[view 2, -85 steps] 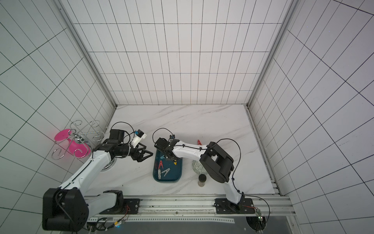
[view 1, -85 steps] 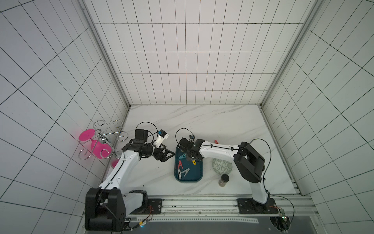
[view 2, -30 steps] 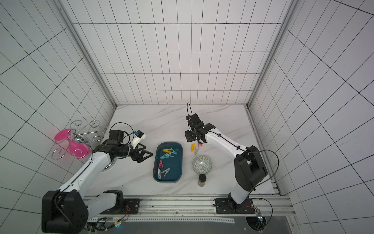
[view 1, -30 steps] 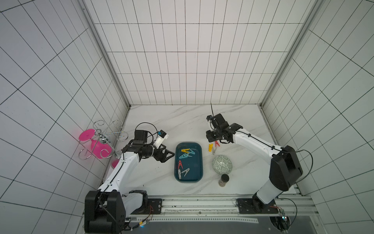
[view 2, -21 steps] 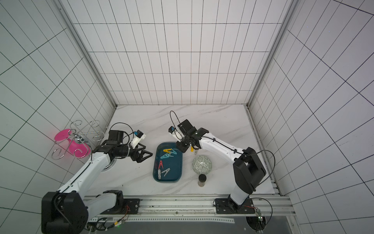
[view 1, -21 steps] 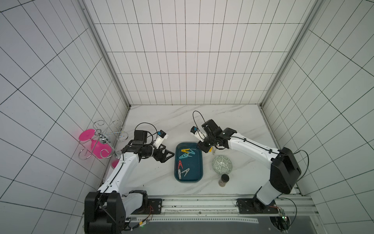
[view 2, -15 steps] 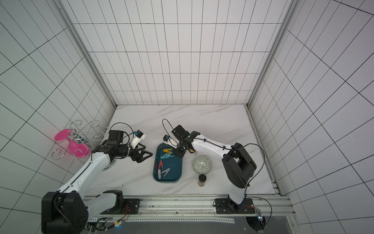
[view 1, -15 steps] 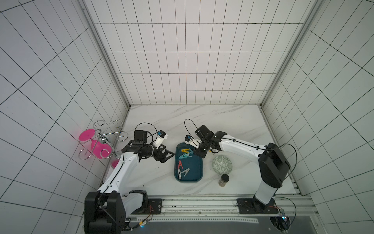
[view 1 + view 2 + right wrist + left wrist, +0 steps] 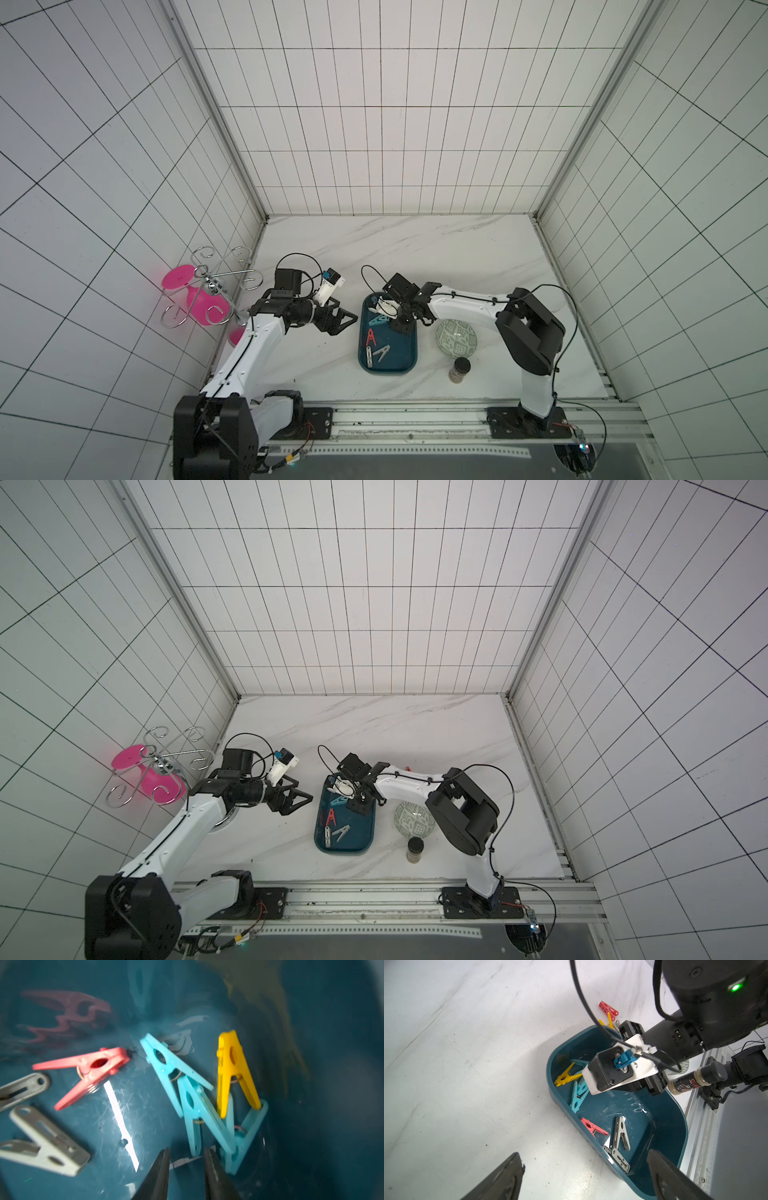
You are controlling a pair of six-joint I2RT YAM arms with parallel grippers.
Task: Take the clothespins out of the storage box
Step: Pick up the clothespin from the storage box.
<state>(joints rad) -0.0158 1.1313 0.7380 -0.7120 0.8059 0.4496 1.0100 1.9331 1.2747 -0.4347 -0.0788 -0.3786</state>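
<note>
The dark teal storage box (image 9: 409,353) (image 9: 365,833) sits at the table's front middle. Several clothespins lie in it: a yellow one (image 9: 230,1070), three overlapping light blue ones (image 9: 193,1109), a red one (image 9: 91,1068) and two grey ones (image 9: 45,1136). My right gripper (image 9: 401,326) (image 9: 187,1149) is down inside the box, jaws a little apart and holding nothing. A light blue peg's leg ends just ahead of the gap. My left gripper (image 9: 345,322) (image 9: 584,1154) hovers open just left of the box. A red clothespin (image 9: 608,1008) and a yellow one (image 9: 610,1020) lie outside, right of the box near its back corner.
A green-white patterned bowl (image 9: 457,337) stands right of the box, with a small dark-lidded jar (image 9: 460,370) in front of it. A wire rack with pink glasses (image 9: 203,299) hangs by the left wall. The metal rail (image 9: 415,419) runs along the front edge.
My right gripper has swung left from the table behind the bowl and come down into the storage box. The left arm has stayed still.
</note>
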